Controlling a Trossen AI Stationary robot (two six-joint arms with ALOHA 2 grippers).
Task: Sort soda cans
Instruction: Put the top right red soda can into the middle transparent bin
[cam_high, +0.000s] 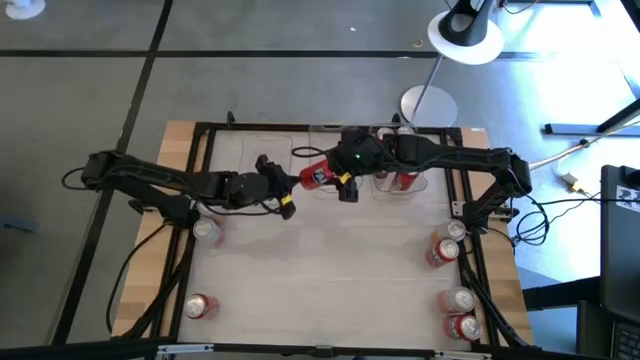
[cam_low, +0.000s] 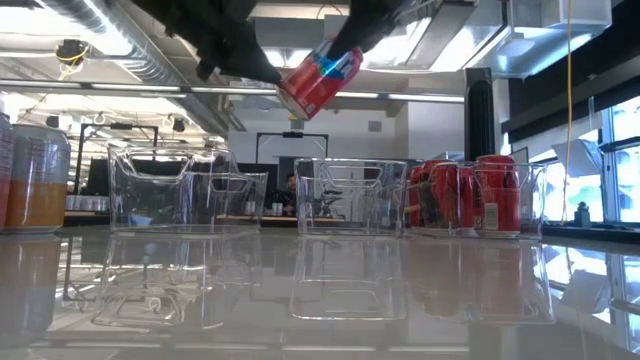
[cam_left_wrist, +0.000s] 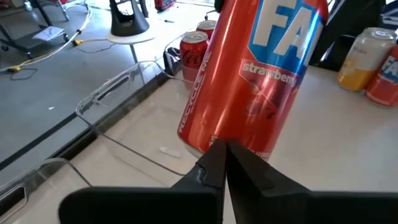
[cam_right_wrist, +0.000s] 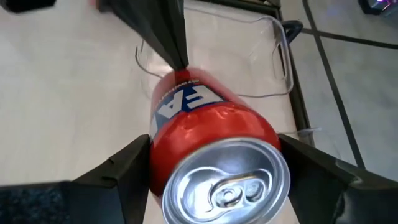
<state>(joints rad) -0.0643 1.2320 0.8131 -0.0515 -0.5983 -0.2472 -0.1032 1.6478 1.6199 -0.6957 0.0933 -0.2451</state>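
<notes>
A red soda can with a blue-and-white label (cam_high: 318, 176) (cam_low: 320, 80) hangs tilted in the air above the far middle of the table. My right gripper (cam_high: 337, 178) (cam_right_wrist: 214, 168) reaches in from the right and is shut on it; the silver top (cam_right_wrist: 227, 180) faces its wrist camera. My left gripper (cam_high: 290, 186) (cam_left_wrist: 224, 154) is shut, and its pointed tips are at the can's bottom end. More cans stand on the table: two on the left (cam_high: 207, 230) (cam_high: 200, 305) and several on the right (cam_high: 447, 250) (cam_high: 460, 300). My right gripper pinches the can near its top end (cam_right_wrist: 186, 155), one finger (cam_right_wrist: 121, 177) on each side of the wall. The fingers come from the table's right and lie along the can. The can is lifted clear and tilted, bottom end lower and pointing left. My left gripper has its shut fingertips (cam_left_wrist: 217, 158) against the can's bottom end (cam_left_wrist: 233, 142), coming from the table's left. In the right wrist view the same tips meet the can's far end (cam_right_wrist: 177, 70). It grips nothing.
Three clear plastic bins stand along the far edge: the left one (cam_low: 170, 190) and middle one (cam_low: 350, 195) look empty, and the right one (cam_low: 470, 195) (cam_high: 400, 178) holds several red cans. A black frame (cam_high: 195, 180) borders the table. A lamp base (cam_high: 428, 104) stands beyond it.
</notes>
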